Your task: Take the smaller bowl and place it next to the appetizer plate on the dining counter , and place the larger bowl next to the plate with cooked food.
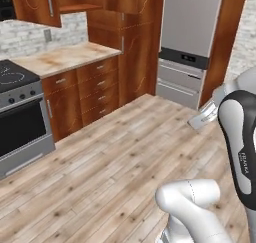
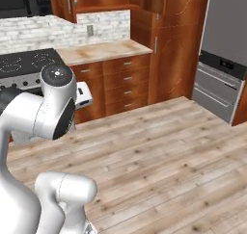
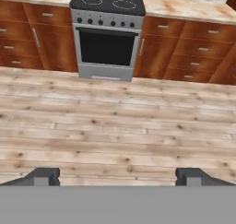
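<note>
Above a bare wooden floor [image 3: 115,126], facing a black-topped oven [image 3: 107,38] set among brown drawers [image 3: 193,48]. Gripper [image 3: 117,176] spread wide, fingertips [image 3: 44,176] well apart with nothing between them, grasping nothing. No bowls, plates or dining counter anywhere among these views, so location of those cannot be told. Beige worktop [image 1: 60,57] beside the stove, and a steel fridge [image 1: 192,42] further along. Likely still searching or travelling. Risk: driving toward the wrong counter, or swinging the raised arm into cabinets while turning.
</note>
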